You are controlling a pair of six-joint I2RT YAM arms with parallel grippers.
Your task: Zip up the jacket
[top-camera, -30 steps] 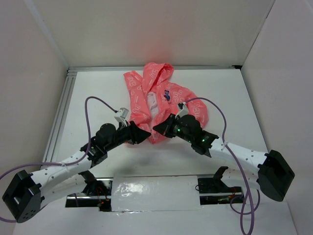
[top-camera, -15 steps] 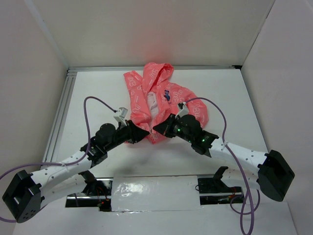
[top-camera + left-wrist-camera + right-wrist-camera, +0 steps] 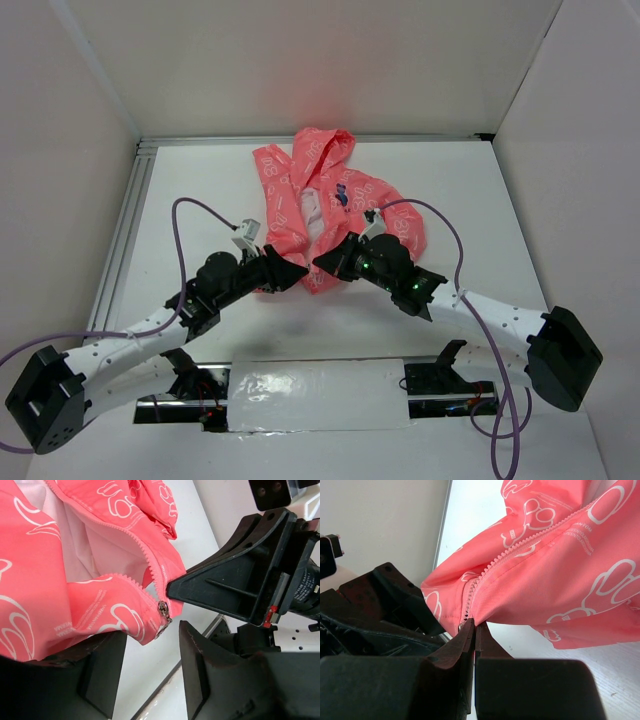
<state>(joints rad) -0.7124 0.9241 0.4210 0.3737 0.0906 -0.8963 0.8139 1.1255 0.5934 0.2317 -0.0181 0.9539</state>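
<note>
The coral-pink jacket (image 3: 320, 200) lies unzipped at the middle back of the table, white lining showing. My right gripper (image 3: 322, 264) is shut on the bottom hem beside the zipper teeth (image 3: 492, 562); its closed tips show in the right wrist view (image 3: 474, 626). My left gripper (image 3: 290, 275) is open just left of it. In the left wrist view (image 3: 150, 665) the metal zipper slider (image 3: 164, 613) hangs at the hem corner just above the gap between the fingers (image 3: 200, 670). Pink fabric hangs behind the left finger.
White table (image 3: 470, 190) with white walls on three sides. A metal rail (image 3: 125, 230) runs along the left edge. A foil-covered strip (image 3: 310, 385) lies between the arm bases at the near edge. Purple cables loop off both arms.
My left gripper has edged very slightly to the left at the hem. The right gripper and the jacket have not visibly moved.
</note>
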